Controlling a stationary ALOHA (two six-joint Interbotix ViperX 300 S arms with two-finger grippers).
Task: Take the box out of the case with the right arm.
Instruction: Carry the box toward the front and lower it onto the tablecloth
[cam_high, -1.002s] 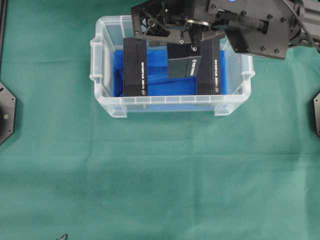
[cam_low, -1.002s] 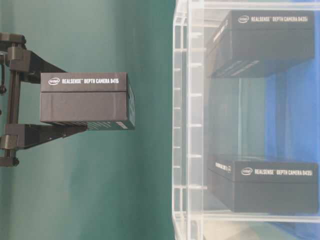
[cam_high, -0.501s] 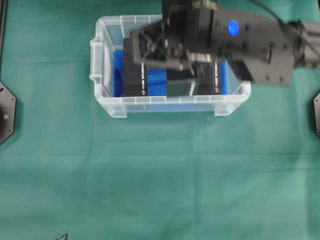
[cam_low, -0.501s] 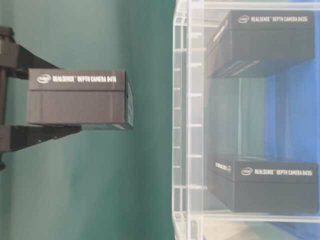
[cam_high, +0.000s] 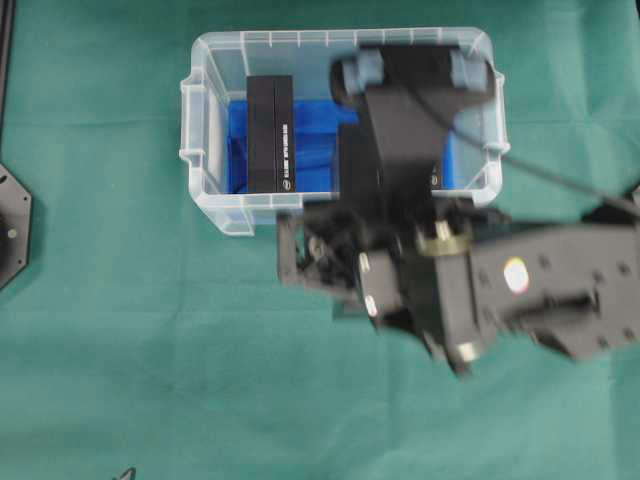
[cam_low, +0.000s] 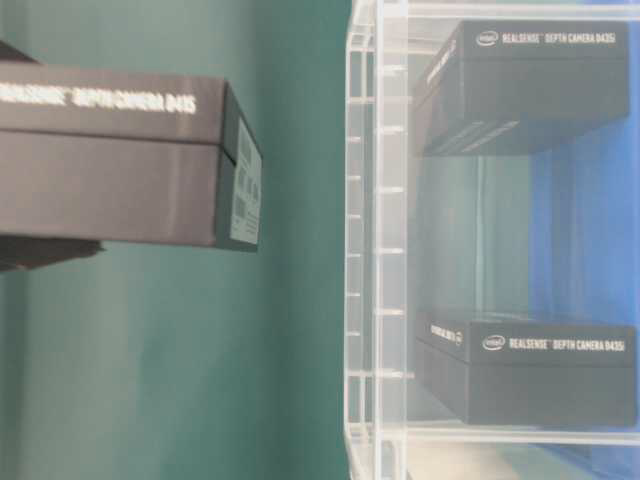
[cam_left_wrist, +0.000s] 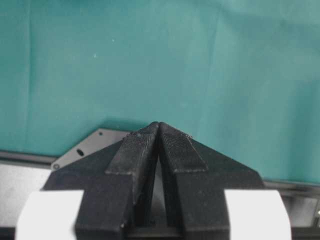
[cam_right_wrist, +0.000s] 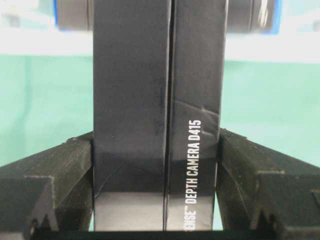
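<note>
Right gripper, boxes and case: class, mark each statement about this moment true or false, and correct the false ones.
1. The right gripper clamps a black box between its fingers. True.
2. The held box reads D415. True.
3. The left gripper is wide open. False: its fingers are shut together, holding nothing.
4. The case holds no boxes. False: the table-level view shows two black boxes inside, one and another.
5. The case has a blue bottom. True.
</note>
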